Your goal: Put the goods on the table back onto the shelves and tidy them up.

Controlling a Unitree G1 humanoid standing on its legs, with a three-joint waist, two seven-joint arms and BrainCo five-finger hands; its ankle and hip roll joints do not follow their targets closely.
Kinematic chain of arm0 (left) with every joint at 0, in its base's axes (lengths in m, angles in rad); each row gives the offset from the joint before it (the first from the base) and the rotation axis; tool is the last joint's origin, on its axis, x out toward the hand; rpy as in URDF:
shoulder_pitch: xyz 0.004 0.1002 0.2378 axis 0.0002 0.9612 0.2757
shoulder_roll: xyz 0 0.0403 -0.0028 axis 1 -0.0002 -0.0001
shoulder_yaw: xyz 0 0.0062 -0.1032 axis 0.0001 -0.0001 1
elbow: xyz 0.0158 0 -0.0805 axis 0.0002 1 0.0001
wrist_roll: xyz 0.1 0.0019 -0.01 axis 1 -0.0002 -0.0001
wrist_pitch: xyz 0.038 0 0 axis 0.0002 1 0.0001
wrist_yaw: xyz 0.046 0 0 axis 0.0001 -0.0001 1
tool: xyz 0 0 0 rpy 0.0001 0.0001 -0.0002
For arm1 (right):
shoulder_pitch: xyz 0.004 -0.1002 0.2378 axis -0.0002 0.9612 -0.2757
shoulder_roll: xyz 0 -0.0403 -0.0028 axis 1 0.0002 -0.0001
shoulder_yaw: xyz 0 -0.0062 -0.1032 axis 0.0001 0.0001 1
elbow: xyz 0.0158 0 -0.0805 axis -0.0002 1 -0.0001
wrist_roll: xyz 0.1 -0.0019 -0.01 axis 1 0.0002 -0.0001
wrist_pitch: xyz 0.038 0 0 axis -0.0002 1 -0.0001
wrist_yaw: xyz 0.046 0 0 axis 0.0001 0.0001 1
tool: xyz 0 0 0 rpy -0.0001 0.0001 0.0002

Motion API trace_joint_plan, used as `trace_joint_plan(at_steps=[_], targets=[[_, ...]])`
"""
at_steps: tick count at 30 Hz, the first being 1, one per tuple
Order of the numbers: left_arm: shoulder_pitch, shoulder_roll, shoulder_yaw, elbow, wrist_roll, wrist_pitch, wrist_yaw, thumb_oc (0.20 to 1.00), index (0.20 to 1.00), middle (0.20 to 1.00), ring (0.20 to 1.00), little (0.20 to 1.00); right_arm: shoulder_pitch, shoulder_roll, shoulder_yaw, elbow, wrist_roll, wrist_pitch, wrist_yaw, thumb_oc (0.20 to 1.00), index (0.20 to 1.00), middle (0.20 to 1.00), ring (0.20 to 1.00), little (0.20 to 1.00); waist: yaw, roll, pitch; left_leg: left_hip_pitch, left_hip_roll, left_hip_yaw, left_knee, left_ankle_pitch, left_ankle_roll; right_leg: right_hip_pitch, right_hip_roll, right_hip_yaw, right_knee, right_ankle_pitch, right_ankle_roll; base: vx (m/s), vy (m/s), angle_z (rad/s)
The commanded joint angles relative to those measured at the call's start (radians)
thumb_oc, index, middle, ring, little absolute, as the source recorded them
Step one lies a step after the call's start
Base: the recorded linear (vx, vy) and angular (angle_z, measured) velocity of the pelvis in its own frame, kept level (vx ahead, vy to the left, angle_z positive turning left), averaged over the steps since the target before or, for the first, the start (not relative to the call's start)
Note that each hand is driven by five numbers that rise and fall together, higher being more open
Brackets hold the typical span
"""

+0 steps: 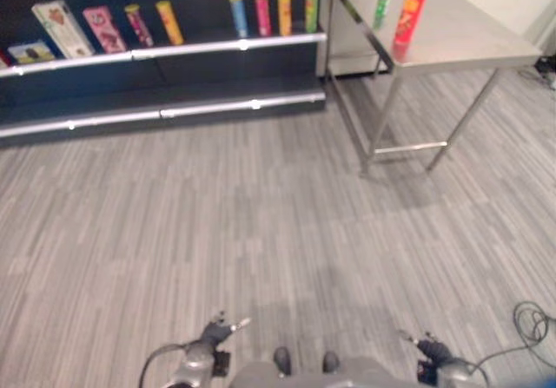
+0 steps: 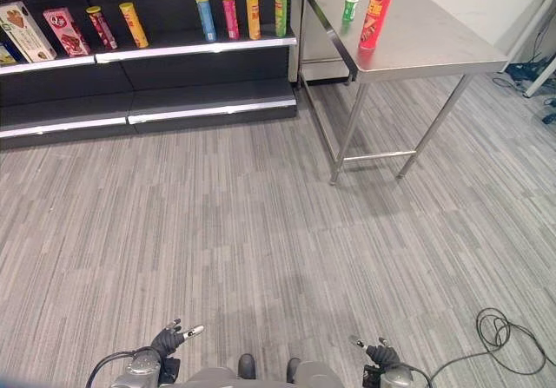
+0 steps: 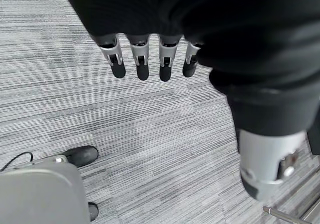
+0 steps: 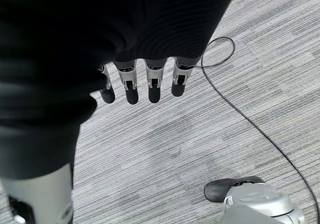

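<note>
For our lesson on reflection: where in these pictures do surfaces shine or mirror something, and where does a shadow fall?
Left eye view: the steel table mirrors the red can as a reddish smear at its base, and the shelf rails catch bright highlights. Right eye view: a faint shadow lies on the floor under the table, and the tabletop looks pale with diffuse glare.

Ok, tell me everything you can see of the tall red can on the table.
The tall red can is a slim tube with a yellow lid and a mostly red printed wrap with some yellow on it. It stands upright on the steel table, near the edge that faces the shelves, and its reflection shows on the tabletop. A shorter green can stands just beside it on the shelf side, apart from it. Nothing else touches it.
</note>
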Motion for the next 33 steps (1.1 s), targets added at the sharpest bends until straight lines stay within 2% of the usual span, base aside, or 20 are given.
trace_joint_plan(at_steps=[1,3,6,7,10,12,13,14,16,17,19,21,23,25,26,28,29,31,32,33], targets=[[-0.021,0.037,0.015,-0.009,-0.018,-0.027,0.015,1.000,1.000,1.000,1.000,1.000,-0.021,-0.033,0.001,-0.003,-0.004,-0.006,-0.003,1.000,1.000,1.000,1.000,1.000,-0.012,-0.028,0.014,0.006,0.041,-0.048,0.055,-0.143,-0.061,0.028,-0.164,0.025,-0.102,0.033,0.200,0.05,0.139,-0.25],[-0.022,0.037,0.014,-0.010,-0.022,-0.027,0.015,1.000,1.000,1.000,1.000,1.000,-0.020,-0.034,0.000,-0.006,-0.004,-0.007,-0.003,1.000,1.000,1.000,1.000,1.000,-0.012,-0.027,0.020,0.000,0.033,-0.047,0.065,-0.151,-0.051,0.015,-0.175,0.030,-0.075,0.032,0.206,0.06,0.157,-0.22],[-0.022,0.040,0.018,-0.007,-0.027,-0.025,0.013,1.000,1.000,1.000,1.000,1.000,-0.016,-0.035,-0.007,-0.019,0.000,-0.006,-0.002,1.000,1.000,1.000,1.000,1.000,-0.016,-0.024,0.061,0.011,-0.003,-0.048,0.106,-0.192,-0.004,-0.062,-0.227,0.061,0.112,0.138,0.204,0.08,0.175,-0.09],[-0.022,0.040,0.018,-0.007,-0.028,-0.025,0.013,1.000,1.000,1.000,1.000,1.000,-0.017,-0.035,-0.007,-0.018,0.000,-0.006,-0.002,1.000,1.000,1.000,1.000,1.000,-0.015,-0.024,0.061,0.010,-0.004,-0.047,0.108,-0.193,-0.004,-0.063,-0.227,0.062,0.114,0.138,0.204,0.07,0.079,0.02],[-0.017,0.042,0.026,-0.011,-0.038,-0.023,0.014,1.000,1.000,1.000,1.000,1.000,-0.007,-0.029,-0.010,-0.028,0.009,-0.009,-0.007,1.000,1.000,1.000,1.000,1.000,-0.020,-0.009,0.082,0.031,0.007,-0.060,0.122,-0.208,0.004,-0.110,-0.232,0.075,0.219,0.189,0.174,0.22,0.048,0.04],[-0.016,0.047,0.030,-0.022,-0.048,-0.025,0.014,1.000,1.000,1.000,1.000,1.000,0.002,-0.028,-0.013,-0.033,0.016,-0.012,-0.007,1.000,1.000,1.000,1.000,1.000,-0.026,-0.006,0.083,0.082,0.020,-0.081,0.082,-0.216,-0.007,-0.149,-0.192,0.027,0.160,0.105,0.164,0.36,-0.039,0.05],[-0.016,0.050,0.031,-0.025,-0.054,-0.024,0.012,1.000,1.000,1.000,1.000,1.000,0.004,-0.029,-0.010,-0.035,0.023,-0.013,-0.007,1.000,1.000,1.000,1.000,1.000,-0.038,-0.016,0.081,0.117,0.021,-0.102,0.060,-0.230,-0.018,-0.179,-0.140,0.013,0.073,0.087,0.181,0.28,-0.072,0.11],[-0.015,0.050,0.032,-0.025,-0.054,-0.024,0.012,1.000,1.000,1.000,1.000,1.000,0.004,-0.029,-0.009,-0.035,0.024,-0.013,-0.007,1.000,1.000,1.000,1.000,1.000,-0.039,-0.013,0.085,0.124,0.025,-0.104,0.059,-0.233,-0.019,-0.171,-0.137,0.010,0.071,0.086,0.180,0.42,-0.142,0.09],[-0.022,0.050,0.030,-0.026,-0.062,-0.028,0.018,1.000,1.000,1.000,1.000,1.000,0.014,-0.028,0.000,-0.041,0.032,-0.026,-0.010,1.000,1.000,1.000,1.000,1.000,-0.066,-0.031,0.091,0.203,0.028,-0.140,0.038,-0.248,-0.042,-0.254,-0.054,-0.042,-0.080,0.123,0.207,0.40,-0.125,0.12],[-0.022,0.048,0.030,-0.026,-0.062,-0.029,0.018,1.000,1.000,1.000,1.000,1.000,0.014,-0.029,0.000,-0.041,0.032,-0.026,-0.010,1.000,1.000,1.000,1.000,1.000,-0.067,-0.024,0.093,0.209,0.036,-0.142,0.038,-0.252,-0.043,-0.247,-0.048,-0.047,-0.083,0.121,0.206,0.40,-0.130,0.20],[-0.025,0.044,0.024,-0.033,-0.062,-0.030,0.015,1.000,1.000,1.000,1.000,1.000,0.030,-0.034,0.000,-0.052,0.029,-0.030,-0.017,1.000,1.000,1.000,1.000,1.000,-0.077,-0.033,0.092,0.264,0.036,-0.169,0.028,-0.258,-0.060,-0.279,-0.034,-0.155,-0.141,0.154,0.202,0.50,-0.173,0.64],[-0.022,0.041,0.019,-0.028,-0.058,-0.030,0.012,1.000,1.000,1.000,1.000,1.000,0.050,-0.038,-0.005,-0.056,0.027,-0.031,-0.017,1.000,1.000,1.000,1.000,1.000,-0.091,-0.027,0.078,0.310,0.058,-0.185,0.026,-0.254,-0.080,-0.264,-0.035,-0.192,-0.148,0.152,0.185,0.51,-0.212,0.71],[-0.023,0.040,0.016,-0.018,-0.045,-0.027,0.011,1.000,1.000,1.000,1.000,1.000,0.057,-0.040,-0.008,-0.046,0.030,-0.031,-0.016,1.000,1.000,1.000,1.000,1.000,-0.099,-0.010,0.056,0.332,0.100,-0.185,0.052,-0.196,-0.112,-0.242,-0.020,-0.188,-0.124,0.146,0.150,0.51,-0.216,0.41],[-0.020,0.036,0.015,-0.020,-0.054,-0.026,0.011,1.000,1.000,1.000,1.000,1.000,0.051,-0.046,-0.010,-0.029,0.031,-0.031,-0.014,1.000,1.000,1.000,1.000,1.000,-0.101,0.013,0.045,0.298,0.125,-0.189,0.152,-0.051,-0.153,-0.212,-0.018,-0.184,-0.107,0.133,0.127,0.48,-0.178,0.25],[-0.021,0.032,0.015,-0.021,-0.061,-0.027,0.011,1.000,1.000,1.000,1.000,1.000,0.048,-0.052,-0.010,-0.032,0.040,-0.037,-0.011,1.000,1.000,1.000,1.000,1.000,-0.106,0.019,0.041,0.267,0.135,-0.183,0.256,0.035,-0.178,-0.186,-0.017,-0.180,-0.103,0.116,0.106,0.43,-0.174,0.27],[0.001,0.033,0.025,-0.073,-0.086,-0.024,0.006,1.000,1.000,1.000,1.000,1.000,0.036,-0.067,-0.001,-0.048,0.046,-0.044,-0.014,1.000,1.000,1.000,1.000,1.000,-0.084,0.012,0.053,0.164,0.167,-0.082,0.514,0.138,-0.165,-0.077,0.004,-0.166,-0.130,0.058,0.054,0.55,-0.310,0.10],[-0.001,0.036,0.033,-0.074,-0.092,-0.022,0.013,1.000,1.000,1.000,1.000,1.000,0.022,-0.070,0.001,-0.046,0.048,-0.043,-0.020,1.000,1.000,1.000,1.000,1.000,-0.074,0.000,0.065,0.122,0.183,-0.046,0.610,0.142,-0.149,-0.039,0.006,-0.157,-0.145,0.045,0.044,0.53,-0.346,-0.10],[0.000,0.035,0.035,-0.074,-0.096,-0.021,0.011,1.000,1.000,1.000,1.000,1.000,0.014,-0.071,0.004,-0.046,0.053,-0.042,-0.021,1.000,1.000,1.000,1.000,1.000,-0.069,-0.009,0.069,0.094,0.204,-0.005,0.643,0.136,-0.130,-0.008,0.006,-0.151,-0.157,0.037,0.038,0.25,-0.142,-0.24],[0.002,0.032,0.038,-0.075,-0.103,-0.020,0.009,1.000,1.000,1.000,1.000,1.000,0.005,-0.071,0.005,-0.047,0.059,-0.041,-0.021,1.000,1.000,1.000,1.000,1.000,-0.056,-0.016,0.080,0.061,0.214,0.020,0.668,0.109,-0.115,0.025,0.005,-0.141,-0.168,0.030,0.036,0.39,-0.066,-0.24],[0.003,0.025,0.039,-0.073,-0.109,-0.021,0.011,1.000,1.000,1.000,1.000,1.000,-0.009,-0.073,0.010,-0.053,0.061,-0.037,-0.018,1.000,1.000,1.000,1.000,1.000,-0.028,-0.022,0.094,-0.034,0.182,0.029,0.639,0.032,-0.103,0.083,-0.009,-0.110,-0.182,0.013,0.046,0.52,-0.055,-0.23]])
